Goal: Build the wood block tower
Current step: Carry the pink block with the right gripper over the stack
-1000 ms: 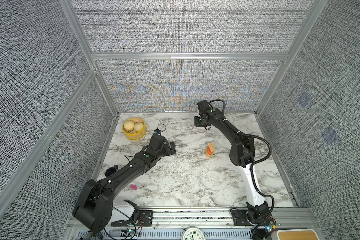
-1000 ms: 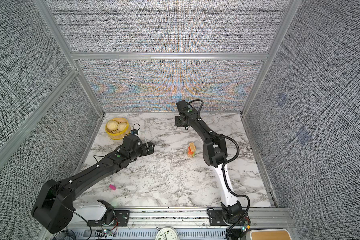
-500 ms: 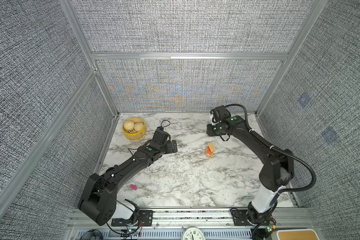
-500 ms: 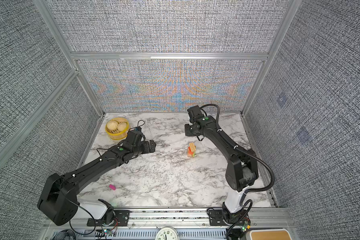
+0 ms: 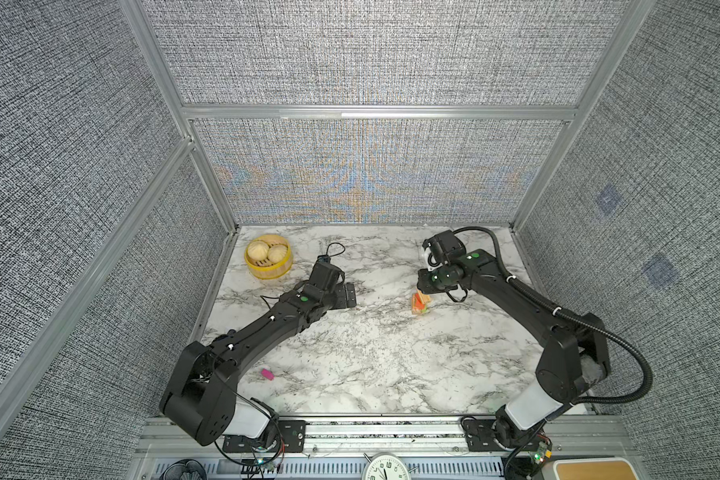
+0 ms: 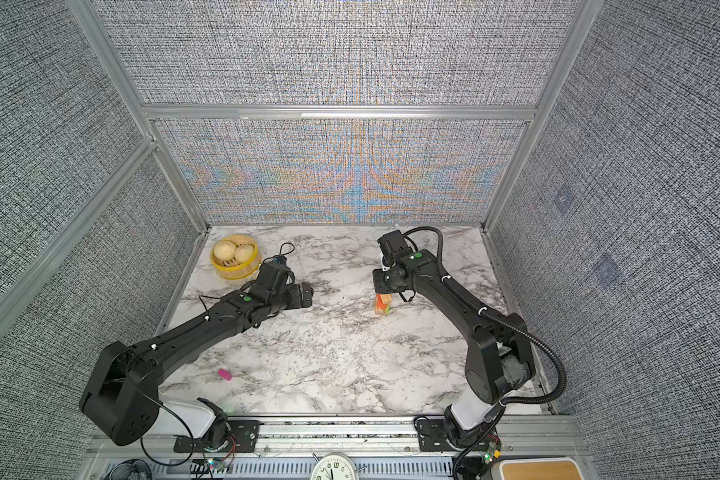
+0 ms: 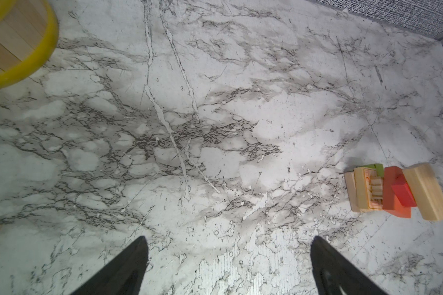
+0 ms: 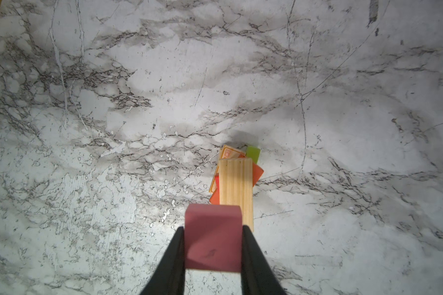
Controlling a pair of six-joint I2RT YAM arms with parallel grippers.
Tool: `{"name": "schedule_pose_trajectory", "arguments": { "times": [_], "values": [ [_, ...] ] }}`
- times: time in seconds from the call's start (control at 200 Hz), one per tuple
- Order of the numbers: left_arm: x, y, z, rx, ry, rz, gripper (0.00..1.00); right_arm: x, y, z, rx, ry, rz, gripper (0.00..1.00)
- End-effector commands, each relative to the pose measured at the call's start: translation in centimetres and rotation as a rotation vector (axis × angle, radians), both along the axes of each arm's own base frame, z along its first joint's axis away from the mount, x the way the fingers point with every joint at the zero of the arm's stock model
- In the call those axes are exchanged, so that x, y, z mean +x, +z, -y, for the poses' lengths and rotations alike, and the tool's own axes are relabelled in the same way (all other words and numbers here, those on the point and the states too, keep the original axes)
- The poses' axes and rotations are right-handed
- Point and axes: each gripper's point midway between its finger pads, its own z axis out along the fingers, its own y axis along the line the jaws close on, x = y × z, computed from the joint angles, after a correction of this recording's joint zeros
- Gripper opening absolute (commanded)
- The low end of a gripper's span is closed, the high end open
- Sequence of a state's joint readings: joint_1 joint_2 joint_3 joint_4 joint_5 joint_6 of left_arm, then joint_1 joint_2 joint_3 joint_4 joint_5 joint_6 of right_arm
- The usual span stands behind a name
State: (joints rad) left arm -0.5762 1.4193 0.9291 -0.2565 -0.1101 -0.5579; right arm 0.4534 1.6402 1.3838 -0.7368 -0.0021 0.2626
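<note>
The tower [image 5: 420,304] [image 6: 383,306] is a short stack right of the table's middle. A tan bar [image 8: 235,184] lies on top, over red, orange and lime-green wood blocks [image 7: 394,194]. My right gripper [image 8: 212,228] hangs just above it, shut on a pink block [image 8: 212,245] that fills the gap between its fingers. In both top views its fingers are hidden under the wrist [image 5: 435,279]. My left gripper [image 7: 229,238] [image 5: 346,295] is open over bare marble left of the tower, with nothing in it. A loose magenta block [image 5: 267,374] [image 6: 224,374] lies near the front left.
A yellow bamboo steamer [image 5: 267,270] [image 7: 36,58] with two buns stands at the back left corner. Grey fabric walls close in the marble table [image 5: 371,365] on three sides. A metal rail with the arm bases and a clock [image 5: 385,467] runs along the front.
My right arm has swung forward from the back of the table with the pink block, ending above the tower. The left gripper has barely shifted and stays open.
</note>
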Motion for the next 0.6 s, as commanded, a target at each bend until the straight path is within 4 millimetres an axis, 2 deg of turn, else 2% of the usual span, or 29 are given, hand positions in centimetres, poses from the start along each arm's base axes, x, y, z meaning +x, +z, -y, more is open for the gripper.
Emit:
{"name": "schedule_pose_trajectory", "arguments": {
  "times": [0.0, 0.595],
  "values": [
    [0.3, 0.0, -0.1, 0.010, 0.010, 0.013, 0.99, -0.1, -0.6, 0.2, -0.024, 0.006, -0.012, 0.27],
    [0.2, -1.0, 0.2, 0.006, -0.004, -0.005, 0.99, 0.4, -2.5, 0.7, -0.070, -0.016, -0.034, 0.27]
  ]
}}
